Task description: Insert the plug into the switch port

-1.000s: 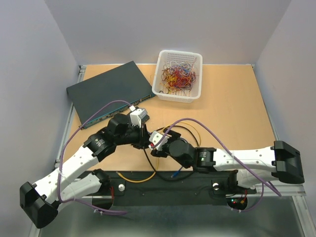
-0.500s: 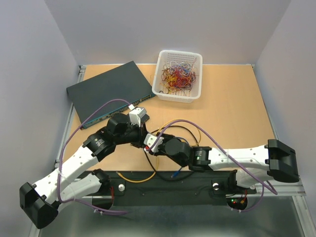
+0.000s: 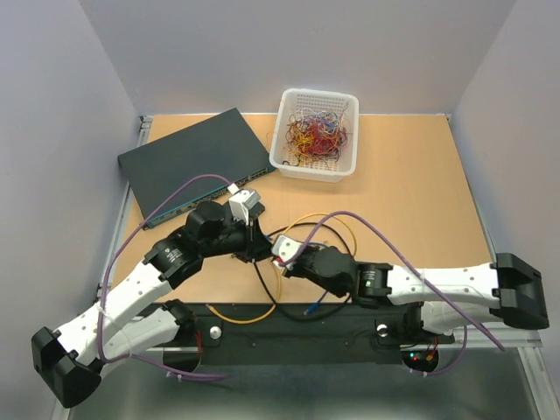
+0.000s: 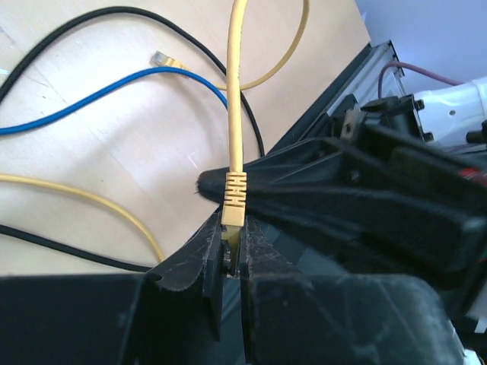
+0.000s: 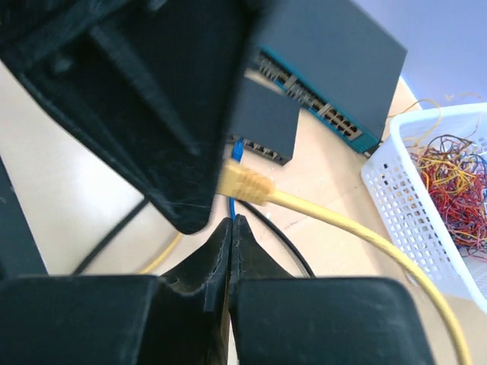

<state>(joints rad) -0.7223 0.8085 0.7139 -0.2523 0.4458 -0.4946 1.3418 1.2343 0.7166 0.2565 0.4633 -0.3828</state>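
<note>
My left gripper [image 4: 232,242] is shut on the yellow plug [image 4: 234,199], whose yellow cable [image 4: 237,84] runs up and away from the jaws. In the right wrist view the same plug [image 5: 245,182] sticks out of the left fingers [image 5: 152,99]. The small black switch [image 5: 262,122] lies just beyond it, its port row [image 5: 266,150] facing the plug. My right gripper [image 5: 231,222] is shut on nothing, its tips just under the plug. From above, both grippers [image 3: 258,249] [image 3: 276,258] meet mid-table, and the switch is hidden under the left wrist.
A large blue-grey box [image 3: 192,162] lies at the back left, with a white basket [image 3: 317,133] of coloured wires beside it. A blue cable [image 5: 237,148] is plugged into the small switch. Loose black, blue [image 4: 99,99] and yellow cables lie on the wooden table.
The right gripper has closed from wide open to shut, gripping nothing, and its arm has drawn back slightly to the right. The left gripper keeps its hold on the yellow plug.
</note>
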